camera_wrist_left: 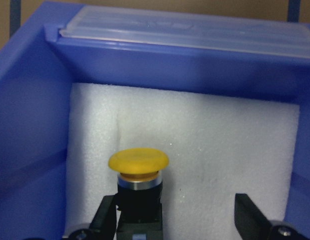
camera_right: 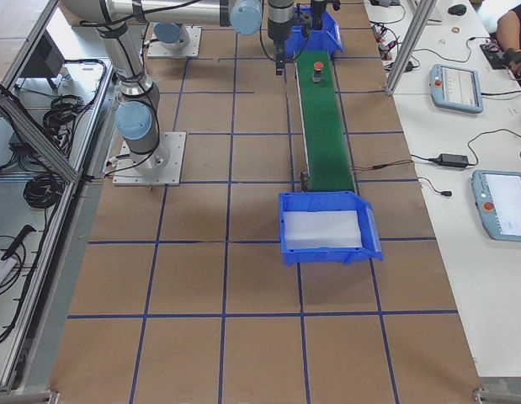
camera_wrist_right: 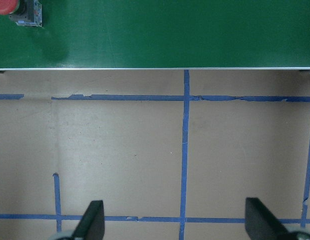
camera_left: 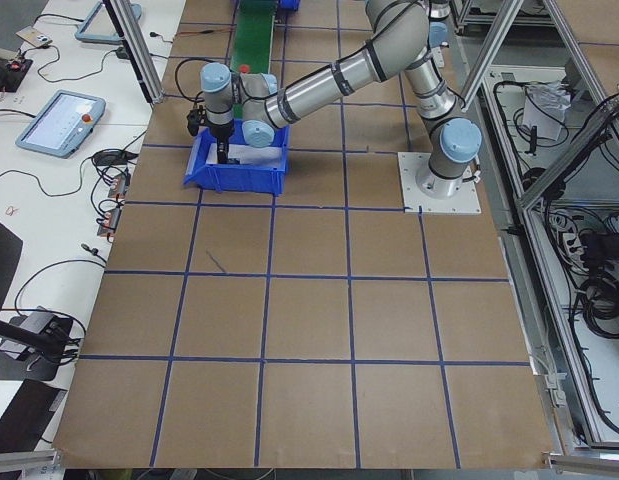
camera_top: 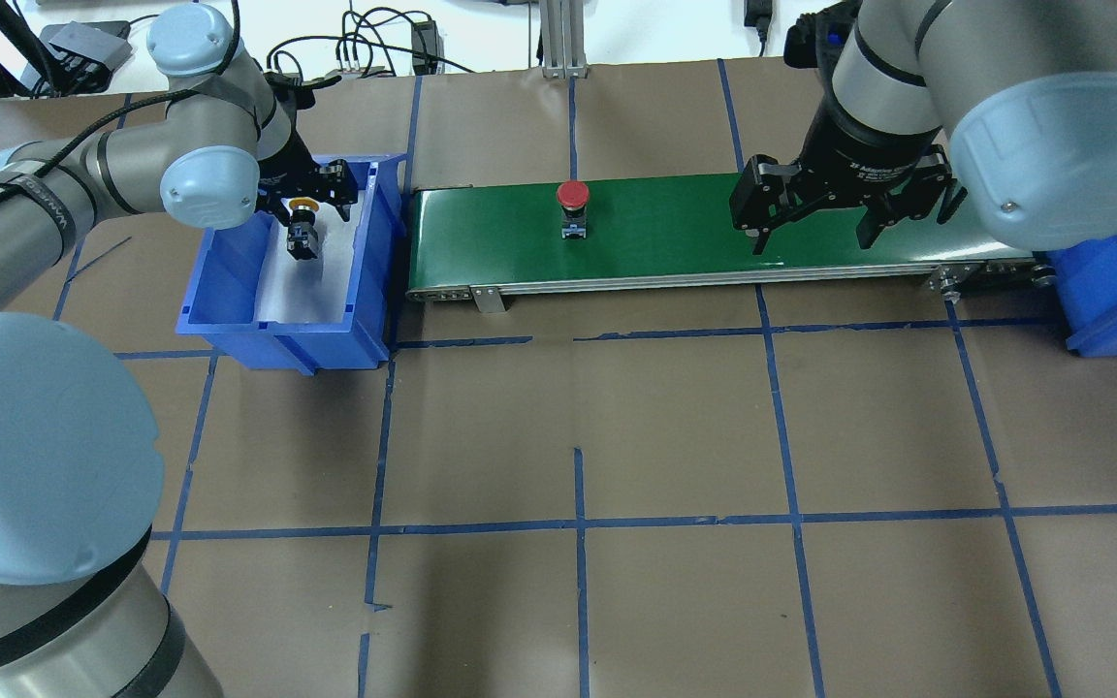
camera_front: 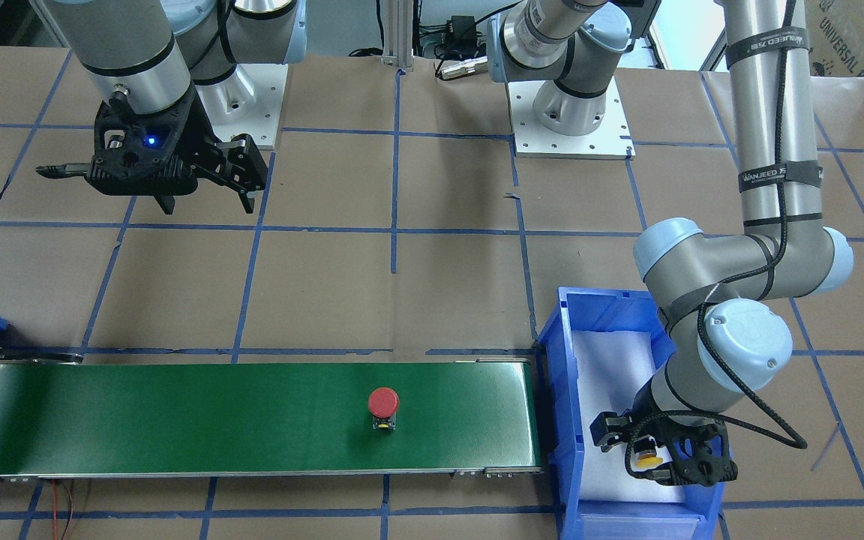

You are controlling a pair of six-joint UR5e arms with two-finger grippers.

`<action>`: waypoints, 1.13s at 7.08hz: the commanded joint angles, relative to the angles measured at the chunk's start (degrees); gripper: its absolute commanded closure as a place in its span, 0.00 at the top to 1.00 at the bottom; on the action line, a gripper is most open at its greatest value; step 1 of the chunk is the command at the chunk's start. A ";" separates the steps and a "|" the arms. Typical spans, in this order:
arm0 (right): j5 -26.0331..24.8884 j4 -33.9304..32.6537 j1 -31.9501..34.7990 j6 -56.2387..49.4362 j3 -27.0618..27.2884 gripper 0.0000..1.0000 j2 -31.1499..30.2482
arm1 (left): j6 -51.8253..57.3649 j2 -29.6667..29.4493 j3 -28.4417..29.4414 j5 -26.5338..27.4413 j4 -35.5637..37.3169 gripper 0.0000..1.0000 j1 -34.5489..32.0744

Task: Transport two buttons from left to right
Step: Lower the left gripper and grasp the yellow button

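The red-capped button (camera_top: pixel 573 199) stands on the green conveyor belt (camera_top: pixel 675 233), left of its middle in the overhead view; it also shows in the front view (camera_front: pixel 383 405). The yellow-capped button (camera_wrist_left: pixel 138 165) rests on white foam inside the left blue bin (camera_top: pixel 374 252). My left gripper (camera_wrist_left: pixel 177 220) is down in that bin and open. The yellow button sits between its fingers, close against one finger (camera_wrist_left: pixel 107 220), with a wide gap to the other. My right gripper (camera_top: pixel 815 228) hangs open over the table in front of the belt, right of the red button, holding nothing.
A second blue bin (camera_top: pixel 1111 310) lined with white foam stands at the belt's right end. Brown paper with a blue tape grid covers the table (camera_top: pixel 578 436). Tablets and cables lie on a side bench (camera_right: pixel 458 84) beyond the belt.
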 commanded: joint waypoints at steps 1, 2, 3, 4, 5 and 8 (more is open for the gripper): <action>-0.01 -0.03 0.11 -0.09 0.00 1.00 -0.01 | 0.15 -0.05 0.34 0.26 0.58 0.83 0.09; -0.10 -0.03 0.12 -0.09 -0.09 1.00 -0.01 | 1.89 0.04 0.52 0.61 0.58 0.84 0.26; -0.18 -0.12 0.20 0.00 -0.44 1.00 -0.36 | 3.56 0.04 0.17 0.70 0.58 0.86 0.61; -0.71 -0.03 0.12 -0.09 -0.44 1.00 -0.62 | 3.66 0.04 -0.18 0.35 0.58 0.85 0.61; -2.10 0.05 0.20 0.00 -0.79 1.00 -0.63 | 3.58 -0.05 0.08 0.35 0.58 0.84 0.61; -1.33 0.67 0.29 0.00 -0.97 1.00 -0.72 | 2.53 -1.54 0.96 0.17 0.66 0.77 0.61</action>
